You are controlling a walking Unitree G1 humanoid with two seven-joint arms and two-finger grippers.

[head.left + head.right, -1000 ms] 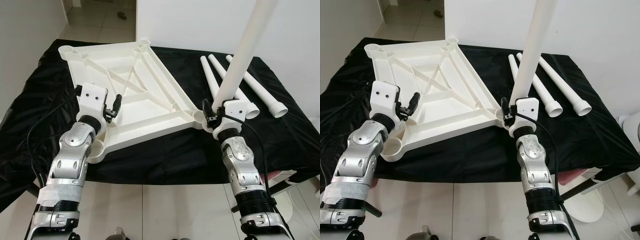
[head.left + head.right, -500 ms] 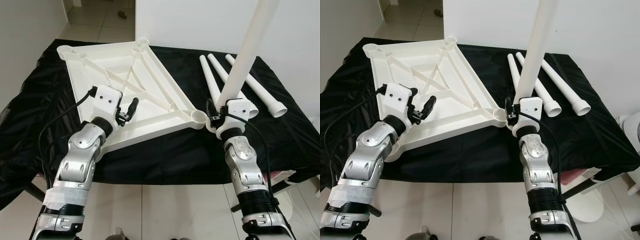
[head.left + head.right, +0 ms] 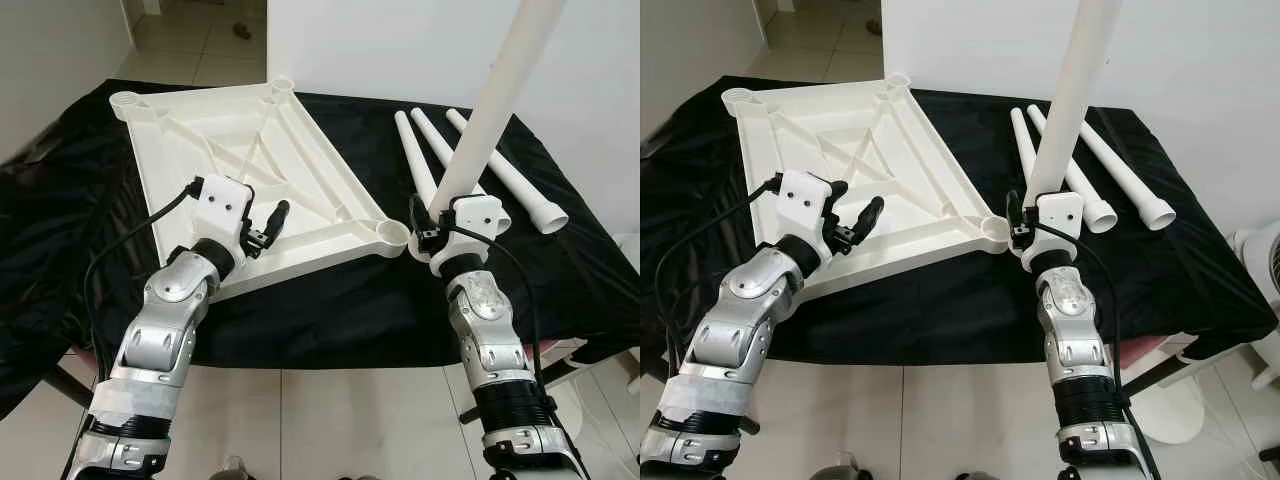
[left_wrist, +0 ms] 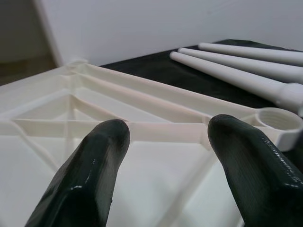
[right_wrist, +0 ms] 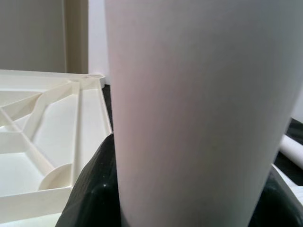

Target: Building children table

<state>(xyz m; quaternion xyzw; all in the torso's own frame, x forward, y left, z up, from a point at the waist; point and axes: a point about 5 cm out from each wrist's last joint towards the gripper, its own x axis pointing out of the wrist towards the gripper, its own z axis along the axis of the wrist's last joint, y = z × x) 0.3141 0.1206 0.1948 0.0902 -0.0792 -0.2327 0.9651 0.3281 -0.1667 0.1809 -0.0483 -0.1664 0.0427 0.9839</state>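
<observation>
The white plastic tabletop (image 3: 250, 170) lies upside down, ribbed underside up, on a table covered with a black cloth (image 3: 350, 300). It occupies the 10 to 12 o'clock part of the scene. Round leg sockets sit at its corners; the near right socket (image 3: 392, 232) is at about 3 o'clock from the picture's centre.

The left claw (image 3: 268, 226) is over the near edge of the tabletop, at about 9 o'clock from that socket. Its two black fingers (image 4: 90, 175) are spread apart with nothing between them. In the left wrist view the ribs and the threaded socket are seen between and beyond the fingertips.

The right claw (image 3: 425, 235) is closed around a white table leg (image 3: 495, 100), gripping it near the lower end. The leg stands nearly upright, leaning slightly toward 1 o'clock, and its upper end leaves the frame. Its lower end is just beside the near right socket, at the socket's 3 o'clock; whether it touches the socket cannot be determined.

Three further white legs (image 3: 500, 175) lie on the cloth at 2 o'clock, side by side, with flared ends toward the near right. The held leg crosses in front of them. A white wall (image 3: 400, 50) stands behind the table, and a tiled floor (image 3: 330, 420) is at 6 o'clock.
</observation>
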